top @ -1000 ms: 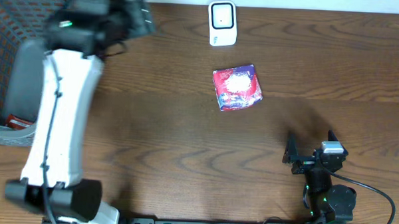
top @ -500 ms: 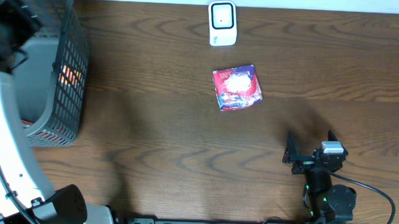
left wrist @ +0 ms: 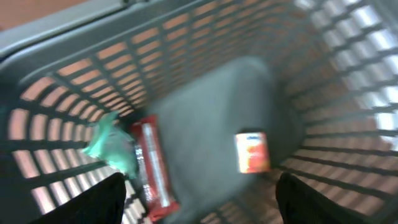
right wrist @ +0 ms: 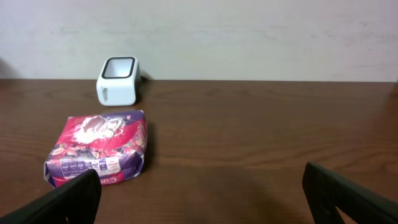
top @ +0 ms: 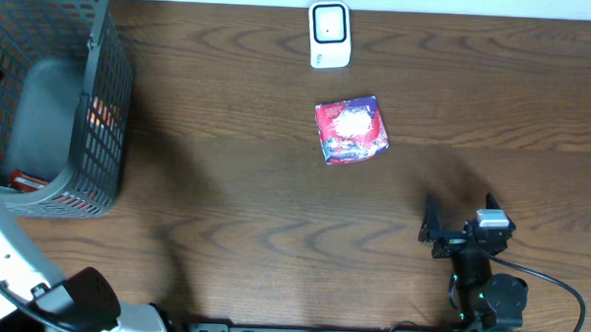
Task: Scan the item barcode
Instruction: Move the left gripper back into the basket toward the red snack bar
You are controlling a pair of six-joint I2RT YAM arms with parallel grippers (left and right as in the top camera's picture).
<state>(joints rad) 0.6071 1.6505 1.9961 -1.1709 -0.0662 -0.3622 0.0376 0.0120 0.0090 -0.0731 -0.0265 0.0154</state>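
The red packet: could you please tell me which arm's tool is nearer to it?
Right. The right tool is to the front-right of the packet; the left tool is over the basket, far left.

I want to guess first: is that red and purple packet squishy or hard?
Probably squishy: the packet has puffy, rounded edges, like a soft wrapper. It lies flat and low on the table, so it likely won't roll or tip.

One basket [top: 105, 110]; inside: red packet [left wrist: 152, 171], green wrapper [left wrist: 111, 146], orange box [left wrist: 252, 152]. One scanner [top: 330, 34], one pink pouch [top: 351, 129].
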